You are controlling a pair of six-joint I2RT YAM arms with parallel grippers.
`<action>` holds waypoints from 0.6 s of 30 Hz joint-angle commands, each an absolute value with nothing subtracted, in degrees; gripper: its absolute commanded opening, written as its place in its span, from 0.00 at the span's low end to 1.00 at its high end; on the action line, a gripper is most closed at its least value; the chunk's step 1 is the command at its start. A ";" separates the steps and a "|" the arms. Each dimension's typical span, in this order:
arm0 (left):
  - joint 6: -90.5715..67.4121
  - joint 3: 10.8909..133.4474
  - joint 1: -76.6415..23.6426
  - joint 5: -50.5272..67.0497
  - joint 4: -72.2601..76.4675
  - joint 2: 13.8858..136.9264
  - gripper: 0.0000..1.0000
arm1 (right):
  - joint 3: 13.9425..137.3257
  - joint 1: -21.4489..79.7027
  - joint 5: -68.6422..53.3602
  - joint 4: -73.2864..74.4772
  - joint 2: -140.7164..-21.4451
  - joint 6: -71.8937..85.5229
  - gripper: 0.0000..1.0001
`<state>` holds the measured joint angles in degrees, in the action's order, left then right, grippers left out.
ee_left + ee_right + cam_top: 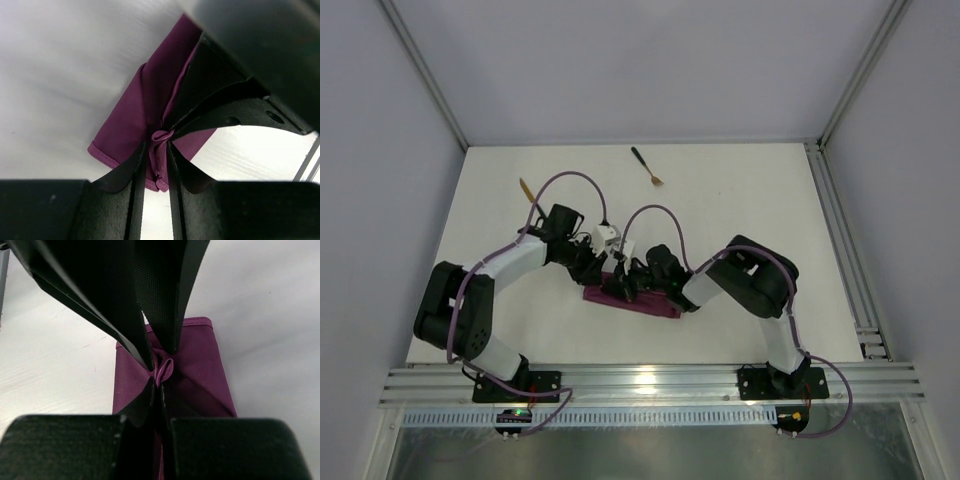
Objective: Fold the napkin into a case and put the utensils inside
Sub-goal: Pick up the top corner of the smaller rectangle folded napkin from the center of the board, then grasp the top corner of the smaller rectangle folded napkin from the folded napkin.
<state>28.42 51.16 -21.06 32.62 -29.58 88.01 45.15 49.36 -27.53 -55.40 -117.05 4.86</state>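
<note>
White table (750, 200) w/ gray walls (620, 60) round it. Both arms bent in twd the middle and met over the napkin (655, 306).

The napkin was purple and folded into a long thin strip. It lay flat on the table, near the middle, a bit twd the front. A small bump of cloth was pulled up from its top.

L pincer (156, 147) was slightly open at that bump, w/ cloth showing btwn its two black fingers (135, 175). R pincer (157, 385) was squeezed tight on the same bump from the other side. The two pincers' tips were touching or almost touching, nose to nose.

Fork (647, 167) lay at the far side of the table, around the middle. It had a gold head & thin black handle and sat at a slant. Knife (526, 189) lay far back on the L side, just beside the L arm's purple cable. Only its gold part showed well. Both were well apart from the napkin and from each other. No cutlery was in the cloth.
</note>
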 commanded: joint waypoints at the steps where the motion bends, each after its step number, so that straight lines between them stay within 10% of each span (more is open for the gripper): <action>1: 27.86 49.92 -20.74 35.33 -28.13 90.17 0.24 | 44.03 48.96 -26.02 -62.14 -117.33 3.08 0.04; 18: 31.90 56.51 -11.95 55.99 -41.38 88.77 0.25 | 38.41 51.24 -21.10 -71.89 -118.83 -1.93 0.04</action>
<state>28.97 52.80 -13.30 48.71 -34.57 91.48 40.05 49.98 -24.56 -64.42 -117.62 2.66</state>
